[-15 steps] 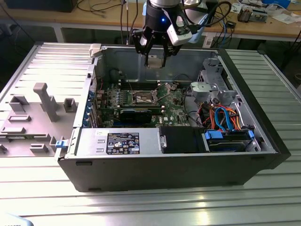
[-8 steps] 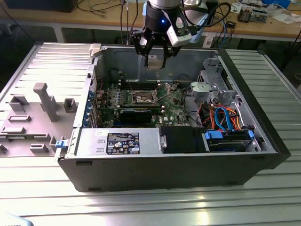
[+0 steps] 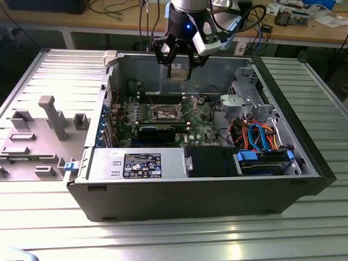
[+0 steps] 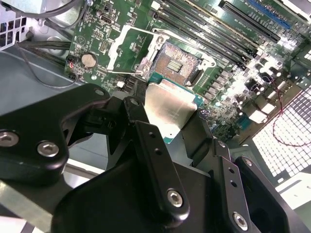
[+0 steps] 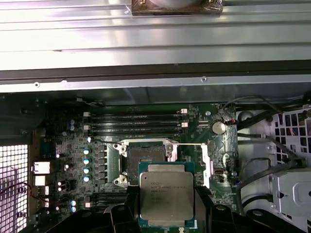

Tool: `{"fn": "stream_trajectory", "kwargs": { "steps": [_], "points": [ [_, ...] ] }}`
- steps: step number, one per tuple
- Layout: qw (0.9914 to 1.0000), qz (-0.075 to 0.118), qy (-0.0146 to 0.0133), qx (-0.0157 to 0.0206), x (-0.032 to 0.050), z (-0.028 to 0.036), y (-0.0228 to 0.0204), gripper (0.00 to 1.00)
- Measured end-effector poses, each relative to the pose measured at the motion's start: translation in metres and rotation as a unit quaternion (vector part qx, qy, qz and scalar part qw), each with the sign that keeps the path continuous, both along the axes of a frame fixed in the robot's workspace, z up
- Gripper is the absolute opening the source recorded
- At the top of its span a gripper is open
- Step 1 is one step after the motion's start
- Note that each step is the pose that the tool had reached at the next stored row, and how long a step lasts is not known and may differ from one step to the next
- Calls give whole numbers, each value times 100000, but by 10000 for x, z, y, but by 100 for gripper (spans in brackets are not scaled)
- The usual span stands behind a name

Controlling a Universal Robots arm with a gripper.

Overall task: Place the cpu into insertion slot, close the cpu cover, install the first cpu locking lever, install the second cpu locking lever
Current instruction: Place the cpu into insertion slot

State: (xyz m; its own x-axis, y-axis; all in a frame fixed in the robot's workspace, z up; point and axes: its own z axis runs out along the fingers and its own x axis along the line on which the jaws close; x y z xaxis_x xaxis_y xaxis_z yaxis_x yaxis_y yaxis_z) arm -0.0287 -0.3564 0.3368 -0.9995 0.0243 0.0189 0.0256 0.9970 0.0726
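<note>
Your gripper (image 3: pixel 179 69) is clenched on the cpu (image 5: pixel 165 198), its black fingers (image 4: pixel 137 114) pressing on two opposite edges, so the silvery metal top faces the first wrist view and the tan-green rim shows at the free sides. In the exterior view it hangs in the air above the open computer case (image 3: pixel 190 190), well clear of the board below. The chip will most likely handle as a light, stiff, thin plate. The metal top looks smooth enough to slip, and the underside should be treated as fragile, so the edge hold you have now seems the right one: pinch only the rim, never the faces, and keep it level. Below the chip lies the insertion slot (image 5: pixel 146 162), dark in the centre and bare inside its silver surround. From the first wrist view the chip appears offset to one side of it rather than squarely over it. The cpu cover (image 5: pixel 206 165) stands swung open beside the socket, leaving the way in free. Past the socket run the long memory slots (image 5: pixel 136 124) on the green motherboard (image 4: pixel 97 34) — nothing there touches the chip. The case itself rests on a ribbed metal table (image 3: pixel 163 239).
</note>
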Motion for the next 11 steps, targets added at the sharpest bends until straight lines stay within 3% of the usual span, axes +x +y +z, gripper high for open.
{"fn": "stream_trajectory", "kwargs": {
  "steps": [1,11],
  "points": [
    [99999,-6,-3,-486,0,-4,0,54],
    [99999,-7,-4,-496,0,-35,-4,54]
  ]
}}
